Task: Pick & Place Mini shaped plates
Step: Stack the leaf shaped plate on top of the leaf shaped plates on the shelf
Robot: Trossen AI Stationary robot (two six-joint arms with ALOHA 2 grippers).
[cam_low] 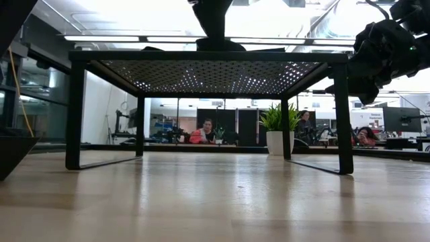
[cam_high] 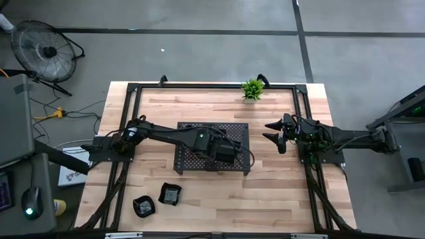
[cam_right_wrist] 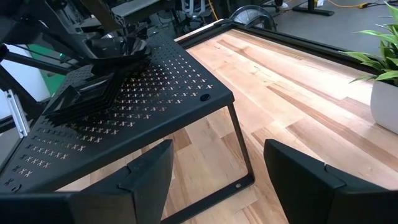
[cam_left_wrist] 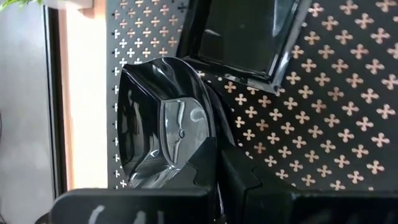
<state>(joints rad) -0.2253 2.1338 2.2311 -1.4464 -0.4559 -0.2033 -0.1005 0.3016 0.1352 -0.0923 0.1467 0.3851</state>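
My left gripper [cam_high: 226, 153] reaches over the dark perforated tray [cam_high: 192, 159] and is shut on a glossy black wavy-rimmed mini plate [cam_left_wrist: 165, 130]. Beside it on the tray sits a stack of square black mini plates [cam_right_wrist: 87, 93], whose top one [cam_left_wrist: 249, 37] shows in the left wrist view. Two more mini plates [cam_high: 143, 206] [cam_high: 170, 194] lie on the table near its near-left corner. My right gripper [cam_high: 272, 131] hovers open to the right of the tray, touching nothing; its fingers frame the tray's corner [cam_right_wrist: 208, 96]. My left gripper holds the wavy-rimmed plate by the rim nearest the wrist [cam_left_wrist: 199, 158], the rim pinched between the two fingers [cam_left_wrist: 233, 171]. The fingers come slanting down from the table's left. The plate lies over the tray top beside the stack; whether it rests on it cannot be told.
The tray stands on thin legs [cam_low: 342, 114] above the wooden table [cam_high: 279, 192], with open room beneath it. A small green plant [cam_high: 252, 88] stands at the far edge. A black frame [cam_high: 199, 85] borders the table. People sit in the room beyond.
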